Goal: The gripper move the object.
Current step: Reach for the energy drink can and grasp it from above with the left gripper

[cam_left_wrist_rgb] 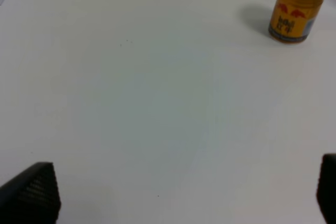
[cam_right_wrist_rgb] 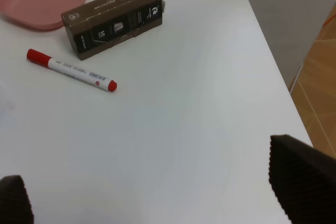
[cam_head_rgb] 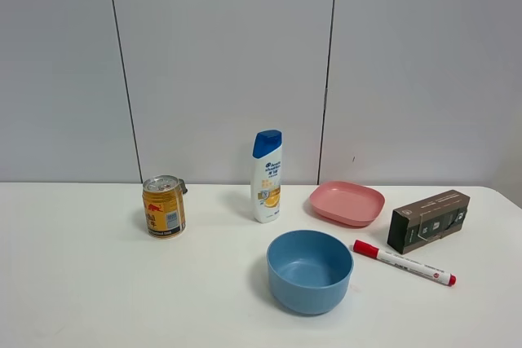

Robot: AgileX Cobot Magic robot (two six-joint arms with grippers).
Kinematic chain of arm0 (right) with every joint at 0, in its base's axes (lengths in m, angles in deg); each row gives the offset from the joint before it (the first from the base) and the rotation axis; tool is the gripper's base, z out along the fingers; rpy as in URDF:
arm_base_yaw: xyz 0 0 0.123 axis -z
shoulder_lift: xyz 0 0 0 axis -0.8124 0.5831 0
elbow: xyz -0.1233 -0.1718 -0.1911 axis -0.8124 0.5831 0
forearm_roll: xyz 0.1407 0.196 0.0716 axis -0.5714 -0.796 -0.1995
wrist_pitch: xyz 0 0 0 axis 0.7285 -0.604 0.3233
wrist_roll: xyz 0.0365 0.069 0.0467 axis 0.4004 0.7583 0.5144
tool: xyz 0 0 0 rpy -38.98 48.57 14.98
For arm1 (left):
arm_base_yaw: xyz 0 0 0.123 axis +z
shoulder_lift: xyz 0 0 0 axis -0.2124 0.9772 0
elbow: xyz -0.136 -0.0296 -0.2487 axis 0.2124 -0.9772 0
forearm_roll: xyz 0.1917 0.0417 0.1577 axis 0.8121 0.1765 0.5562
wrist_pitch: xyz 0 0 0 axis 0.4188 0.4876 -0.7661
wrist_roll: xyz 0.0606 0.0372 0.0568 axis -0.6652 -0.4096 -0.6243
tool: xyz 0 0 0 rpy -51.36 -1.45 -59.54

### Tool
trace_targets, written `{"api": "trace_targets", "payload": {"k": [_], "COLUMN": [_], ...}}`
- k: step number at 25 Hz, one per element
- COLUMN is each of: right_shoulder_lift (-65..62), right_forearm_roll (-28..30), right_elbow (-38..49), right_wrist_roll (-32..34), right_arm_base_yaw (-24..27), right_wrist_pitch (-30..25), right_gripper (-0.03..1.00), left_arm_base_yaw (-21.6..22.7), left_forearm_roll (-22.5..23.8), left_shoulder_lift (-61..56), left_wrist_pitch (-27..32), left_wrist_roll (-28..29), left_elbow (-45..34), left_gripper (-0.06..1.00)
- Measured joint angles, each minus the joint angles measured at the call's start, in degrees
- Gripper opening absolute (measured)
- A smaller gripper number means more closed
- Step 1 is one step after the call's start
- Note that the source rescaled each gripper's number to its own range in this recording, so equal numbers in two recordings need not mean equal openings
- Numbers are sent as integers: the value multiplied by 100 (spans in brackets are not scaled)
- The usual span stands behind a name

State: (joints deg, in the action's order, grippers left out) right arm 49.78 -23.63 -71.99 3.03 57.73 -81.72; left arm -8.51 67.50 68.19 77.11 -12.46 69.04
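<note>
Fingers (cam_left_wrist_rgb: 31,195) of our left gripper (cam_left_wrist_rgb: 178,192) stand spread wide, one dark ribbed tip at each edge of the left wrist view, with only bare white table (cam_left_wrist_rgb: 157,103) between them. They grip nothing. Our right gripper (cam_right_wrist_rgb: 157,190) is parted in the same way, its black fingers far apart above the tabletop and touching no item.

We find the object, a gold-yellow can (cam_head_rgb: 164,207) with red markings and a silver pull-tab top, standing upright on the table. In the high view it is to the left of the shampoo bottle (cam_head_rgb: 267,177), well apart from it, and it is shorter than the bottle. From the left wrist camera we see the can far ahead of the open fingers, not between them. A small dark thing (cam_head_rgb: 181,187) sits just behind the can; we cannot tell what it is.

The bottle itself is white with a blue cap and stands upright. A shallow pink plate (cam_head_rgb: 347,203) lies near the bottle on its right. A blue bowl (cam_head_rgb: 310,270) sits in front of the bottle, slightly to the right. Further right of the bottle lies a marker (cam_head_rgb: 404,262), white with a red cap, between the bowl and a dark brown box (cam_head_rgb: 428,220) that rests on its long side.
</note>
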Motion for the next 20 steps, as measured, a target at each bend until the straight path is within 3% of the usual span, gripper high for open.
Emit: {"api": "trace_targets", "payload": {"k": [20], "right_shoulder_lift": [0], "right_forearm_roll": [0], "right_elbow": [0], "right_wrist_roll": [0], "right_arm_base_yaw": [0], "right_wrist_pitch": [0], "right_gripper": [100], "left_arm_base_yaw": [0], "left_forearm_roll": [0], "left_shoulder_lift": [0], "left_wrist_pitch": [0], "left_wrist_roll": [0], "left_elbow": [0], "left_gripper": [100]}}
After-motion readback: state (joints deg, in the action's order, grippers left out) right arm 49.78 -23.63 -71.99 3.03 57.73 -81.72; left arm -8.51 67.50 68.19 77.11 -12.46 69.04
